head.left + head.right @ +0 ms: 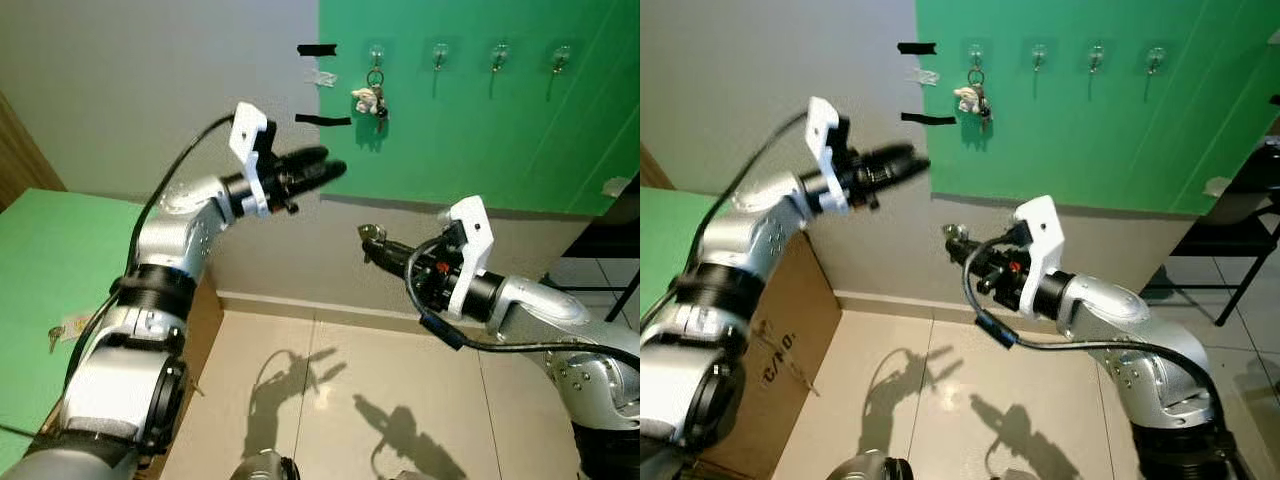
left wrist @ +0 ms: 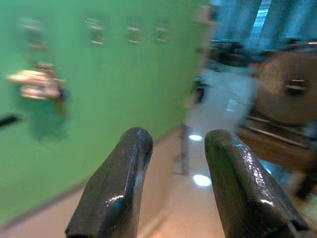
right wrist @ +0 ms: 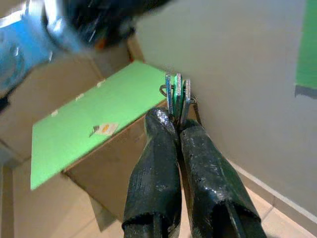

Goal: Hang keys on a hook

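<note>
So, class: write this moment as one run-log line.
right gripper: shut on keys, below hooks | left gripper: open, raised near wall | first hook: holds key bunch | other hooks free

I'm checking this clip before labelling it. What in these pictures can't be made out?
- Keys in the right gripper: right wrist view shows them edge-on, so their number is unclear.
- Bunch on the first hook: too small in the eye views, blurred in the left wrist view.
- Item on the green box top: too small to identify.
- Left gripper: open; the scene behind it is blurred.
</note>
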Motion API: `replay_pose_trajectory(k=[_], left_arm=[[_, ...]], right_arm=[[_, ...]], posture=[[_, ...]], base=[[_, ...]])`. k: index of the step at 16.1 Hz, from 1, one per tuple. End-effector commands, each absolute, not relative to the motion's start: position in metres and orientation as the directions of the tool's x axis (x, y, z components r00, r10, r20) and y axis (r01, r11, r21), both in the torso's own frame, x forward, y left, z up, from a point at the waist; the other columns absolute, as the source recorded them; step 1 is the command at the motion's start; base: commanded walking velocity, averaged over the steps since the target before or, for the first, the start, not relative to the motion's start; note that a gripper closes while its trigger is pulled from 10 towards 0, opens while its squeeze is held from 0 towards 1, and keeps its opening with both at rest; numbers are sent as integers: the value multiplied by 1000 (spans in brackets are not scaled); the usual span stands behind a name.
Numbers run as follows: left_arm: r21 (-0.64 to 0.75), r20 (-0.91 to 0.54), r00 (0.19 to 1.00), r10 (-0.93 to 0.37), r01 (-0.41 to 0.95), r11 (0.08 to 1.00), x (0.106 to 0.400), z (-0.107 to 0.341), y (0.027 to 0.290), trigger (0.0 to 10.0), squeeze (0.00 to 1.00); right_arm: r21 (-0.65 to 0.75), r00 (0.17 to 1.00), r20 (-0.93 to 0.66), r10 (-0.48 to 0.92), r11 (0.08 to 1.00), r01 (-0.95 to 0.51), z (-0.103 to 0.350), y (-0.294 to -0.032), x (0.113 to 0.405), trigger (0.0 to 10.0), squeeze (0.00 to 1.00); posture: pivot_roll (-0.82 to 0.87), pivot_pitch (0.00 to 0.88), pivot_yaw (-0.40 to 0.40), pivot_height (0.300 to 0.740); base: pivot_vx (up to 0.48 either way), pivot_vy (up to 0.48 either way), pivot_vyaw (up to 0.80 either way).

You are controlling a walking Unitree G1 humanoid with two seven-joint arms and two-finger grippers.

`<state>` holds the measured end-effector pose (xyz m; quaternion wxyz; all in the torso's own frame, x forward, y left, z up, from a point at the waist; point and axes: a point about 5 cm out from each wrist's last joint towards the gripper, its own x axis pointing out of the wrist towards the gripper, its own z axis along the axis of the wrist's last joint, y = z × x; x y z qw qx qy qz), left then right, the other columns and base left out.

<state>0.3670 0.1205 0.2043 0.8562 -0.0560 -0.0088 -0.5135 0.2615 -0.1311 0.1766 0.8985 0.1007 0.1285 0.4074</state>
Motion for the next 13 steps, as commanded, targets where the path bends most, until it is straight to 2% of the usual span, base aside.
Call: replay_pose_trajectory(k=[1,3,7,10,13], left_arm=[[-78,80,430,-899,902,424,364,209,118,10000,0],[-132,106,316,-943,944,302,352,210,115,10000,0],[-192,155,194,-969,968,163,338,217,118,10000,0],[-196,146,167,-975,971,137,333,217,120,10000,0],[-184,107,172,-979,971,151,332,211,120,10000,0]], right_arm=[[299,645,-124,754,648,-701,181,-132,263,0,0],[358,630,-90,772,615,-702,184,-130,262,0,0],[406,612,-49,789,576,-710,190,-129,261,0,0],[411,616,-52,786,579,-704,190,-130,262,0,0],[410,614,-53,788,578,-706,191,-130,262,0,0]], posture=[[-235,28,43,722],[-236,30,44,722],[-237,28,43,722],[-235,25,43,722],[-230,20,43,722]], base=[[0,0,0],[0,0,0],[0,0,0],[0,0,0],[0,0,0]])
